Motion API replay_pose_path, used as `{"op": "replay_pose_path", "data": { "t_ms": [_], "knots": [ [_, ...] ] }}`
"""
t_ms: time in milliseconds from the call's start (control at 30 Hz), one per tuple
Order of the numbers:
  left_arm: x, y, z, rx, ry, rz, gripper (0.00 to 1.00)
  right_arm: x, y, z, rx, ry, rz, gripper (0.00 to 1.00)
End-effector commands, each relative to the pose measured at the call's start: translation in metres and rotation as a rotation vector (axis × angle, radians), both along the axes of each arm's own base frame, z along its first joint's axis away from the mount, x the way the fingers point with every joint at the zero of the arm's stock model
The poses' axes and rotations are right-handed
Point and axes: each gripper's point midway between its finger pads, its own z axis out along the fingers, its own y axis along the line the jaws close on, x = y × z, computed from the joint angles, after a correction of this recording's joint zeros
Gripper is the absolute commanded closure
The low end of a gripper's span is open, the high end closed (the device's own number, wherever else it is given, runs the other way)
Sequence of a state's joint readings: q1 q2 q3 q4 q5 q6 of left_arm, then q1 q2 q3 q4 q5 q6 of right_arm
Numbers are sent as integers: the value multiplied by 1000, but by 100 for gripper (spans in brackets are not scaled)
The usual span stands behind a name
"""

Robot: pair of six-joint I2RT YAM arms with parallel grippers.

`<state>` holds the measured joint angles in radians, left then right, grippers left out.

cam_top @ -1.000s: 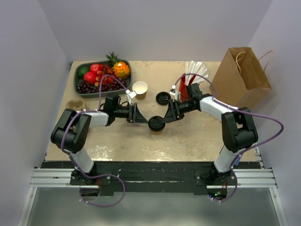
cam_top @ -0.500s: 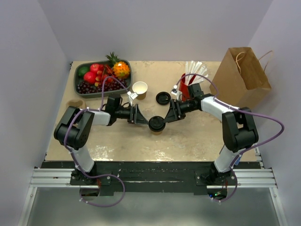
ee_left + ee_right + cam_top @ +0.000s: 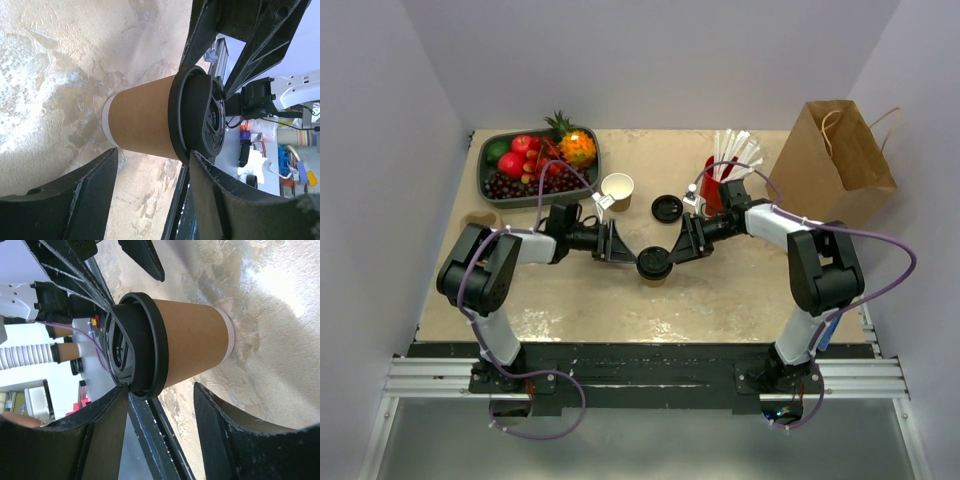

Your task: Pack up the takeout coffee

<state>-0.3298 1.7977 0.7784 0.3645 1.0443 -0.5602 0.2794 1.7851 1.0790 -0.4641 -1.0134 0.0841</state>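
The takeout coffee (image 3: 654, 265), a brown paper cup with a white base band and a black lid, stands upright in the middle of the table. My left gripper (image 3: 627, 250) sits just to its left and my right gripper (image 3: 677, 250) just to its right, both rolled on their side. In the left wrist view the takeout coffee (image 3: 145, 122) lies just past the open left gripper (image 3: 154, 155), one fingertip close to the lid rim. In the right wrist view the takeout coffee (image 3: 192, 347) is likewise just beyond the open right gripper (image 3: 161, 390). Neither gripper holds anything.
A lidless paper cup (image 3: 617, 189) and a loose black lid (image 3: 667, 208) sit behind the coffee. A red cup with white straws (image 3: 717, 185) stands by the right arm. A brown paper bag (image 3: 840, 165) stands open at the far right, a fruit tray (image 3: 538, 165) at the far left.
The left gripper has hardly moved. The right arm has shifted slightly toward the cup. The cup has not moved.
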Motion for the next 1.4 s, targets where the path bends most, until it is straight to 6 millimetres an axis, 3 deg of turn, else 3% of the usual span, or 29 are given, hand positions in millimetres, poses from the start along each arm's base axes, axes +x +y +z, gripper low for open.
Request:
{"op": "replay_pose_path", "data": {
  "t_ms": [0,100,533,667,767,867,1000,1167,1367],
  "knots": [
    [7,3,-21,78,-27,19,38,-5,-16,-37,-128,-29,34,45],
    [8,4,-25,91,-25,22,38,-4,-15,-35,-115,-42,37,45],
    [11,11,-41,165,-21,39,39,-5,-44,-84,-371,10,-16,52],
    [13,10,-39,161,-30,38,39,-5,-45,-87,-381,23,-11,53],
    [16,5,-23,115,-79,13,39,3,-29,-61,-260,-29,16,48],
    [21,-3,7,32,-153,-15,36,17,-12,-24,-129,-126,11,41],
    [21,-9,46,-59,-222,-66,33,26,-3,11,-57,-224,35,31],
    [24,-1,60,-31,-295,-105,31,25,-10,28,-71,-357,116,22],
    [22,28,67,86,-349,-99,31,22,-23,37,-115,-625,246,10]
  ]
}}
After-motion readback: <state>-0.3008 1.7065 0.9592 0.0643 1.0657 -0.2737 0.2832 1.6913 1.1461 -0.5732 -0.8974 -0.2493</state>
